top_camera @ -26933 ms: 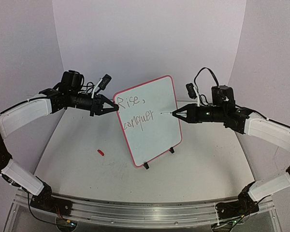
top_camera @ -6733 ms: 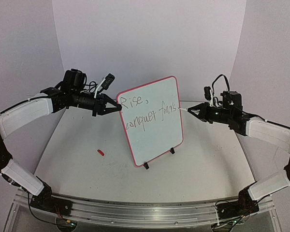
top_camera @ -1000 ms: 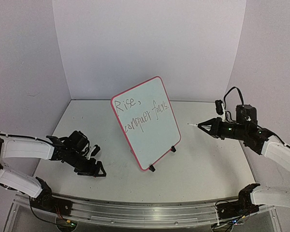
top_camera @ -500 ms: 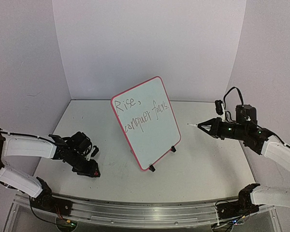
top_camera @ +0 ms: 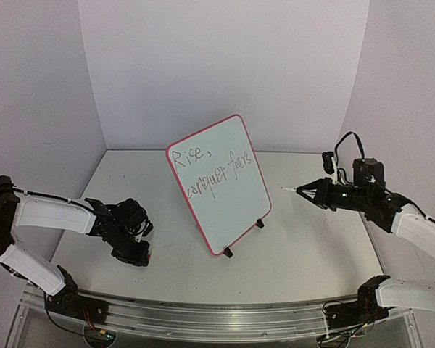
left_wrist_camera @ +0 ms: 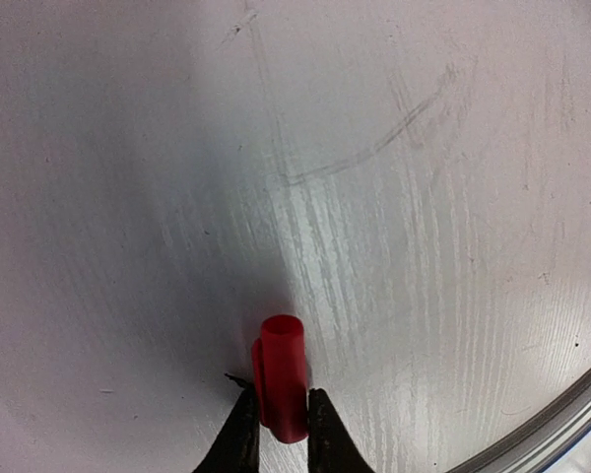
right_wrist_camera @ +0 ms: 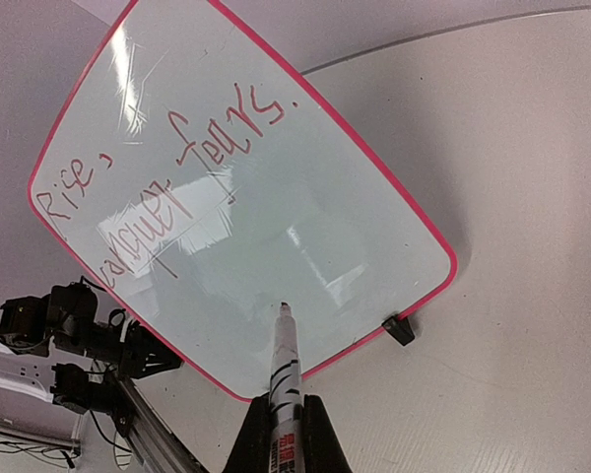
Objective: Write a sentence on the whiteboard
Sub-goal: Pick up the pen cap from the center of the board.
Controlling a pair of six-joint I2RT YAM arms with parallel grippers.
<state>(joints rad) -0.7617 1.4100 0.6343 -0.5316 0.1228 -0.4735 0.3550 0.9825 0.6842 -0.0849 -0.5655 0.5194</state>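
The white table has a matte, worn surface with faint dark scuffs and curved streaks. Near its middle the whiteboard stands tilted back on two small black feet, bearing the sentence. A small red marker cap is held in the left gripper towards the front left, well apart from the board. A metal rail runs along the near edge.

- Left arm and right arm: smooth white shells between chunky black joints.
- Left gripper and right gripper: black, tapering to slim fingers.
- A thin black cable loops over the right wrist.
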